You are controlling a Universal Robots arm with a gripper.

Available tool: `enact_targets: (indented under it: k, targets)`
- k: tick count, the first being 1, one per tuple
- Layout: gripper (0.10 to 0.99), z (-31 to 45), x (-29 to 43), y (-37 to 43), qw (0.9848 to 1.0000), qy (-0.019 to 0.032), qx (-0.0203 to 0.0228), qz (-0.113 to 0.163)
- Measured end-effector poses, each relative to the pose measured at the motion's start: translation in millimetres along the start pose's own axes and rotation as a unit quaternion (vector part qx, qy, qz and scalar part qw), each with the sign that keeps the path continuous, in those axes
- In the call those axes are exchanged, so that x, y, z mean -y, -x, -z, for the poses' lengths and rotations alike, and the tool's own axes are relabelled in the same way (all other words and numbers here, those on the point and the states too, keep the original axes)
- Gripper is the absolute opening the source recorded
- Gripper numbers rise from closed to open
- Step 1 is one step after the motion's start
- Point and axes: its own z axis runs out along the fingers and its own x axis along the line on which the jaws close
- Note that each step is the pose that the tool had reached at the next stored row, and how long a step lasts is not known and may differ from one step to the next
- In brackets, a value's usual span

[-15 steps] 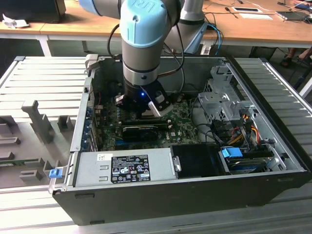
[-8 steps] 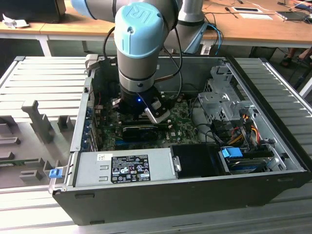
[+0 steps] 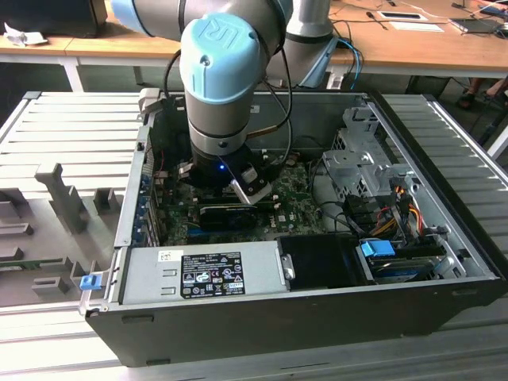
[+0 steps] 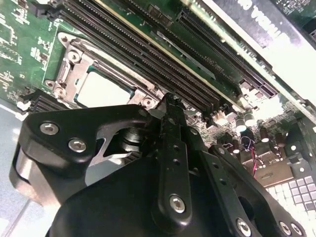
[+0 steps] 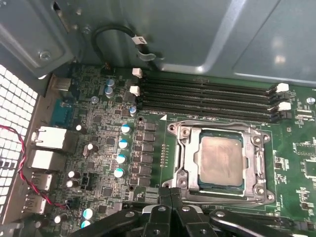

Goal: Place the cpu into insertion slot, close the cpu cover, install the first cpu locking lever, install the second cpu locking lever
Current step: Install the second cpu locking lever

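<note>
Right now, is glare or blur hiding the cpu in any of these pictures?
In the second wrist view, glare washes the cpu nearly white, and the gripper is a dark mass in front. In the first wrist view the cpu is evenly lit, seated in the insertion slot. In the exterior view the arm's shadowed wrist covers it.

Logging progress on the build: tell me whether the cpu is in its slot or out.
In. In both wrist views the cpu lies flat inside the insertion slot, its metal top exposed, metal rim around it.
</note>
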Motion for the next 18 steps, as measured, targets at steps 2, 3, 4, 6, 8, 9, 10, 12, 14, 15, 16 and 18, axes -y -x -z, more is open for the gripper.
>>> enact_targets:
  k: [2,3,4,6,8,9,10,12,14,15,16,18]
  targets:
    - [0.106,-5.6,1.9,-0.3,1.0,0.0049,0.0005,0.0]
    - [0.106,-6.2,2.0,-0.3,1.0,0.0057,0.0006,0.0]
    - [0.106,-6.5,2.0,-0.3,1.0,0.006,0.0005,0.0]
    - [0.106,-7.8,2.3,-0.4,1.0,0.0088,0.0009,0.0]
    - [0.106,-9.2,2.7,-0.4,0.9999,0.0111,0.0013,0.0]
    - [0.106,-11.3,3.3,-0.8,0.9999,0.0144,0.0014,0.0]
    - [0.106,-12.5,3.6,-0.8,0.9999,0.0149,0.0014,0.0]
    - [0.106,-12.6,3.6,-1.0,0.9999,0.0152,0.0016,0.0]
    - [0.106,-11.6,3.4,-1.0,0.9999,0.0151,0.0016,0.0]
    - [0.106,-10.8,3.1,-1.0,0.9999,0.015,0.0015,0.0]
    - [0.106,-10.1,2.9,-1.0,0.9999,0.0149,0.0015,0.0]
    - [0.106,-5.7,1.4,-0.8,0.9999,0.0151,0.0016,0.0]
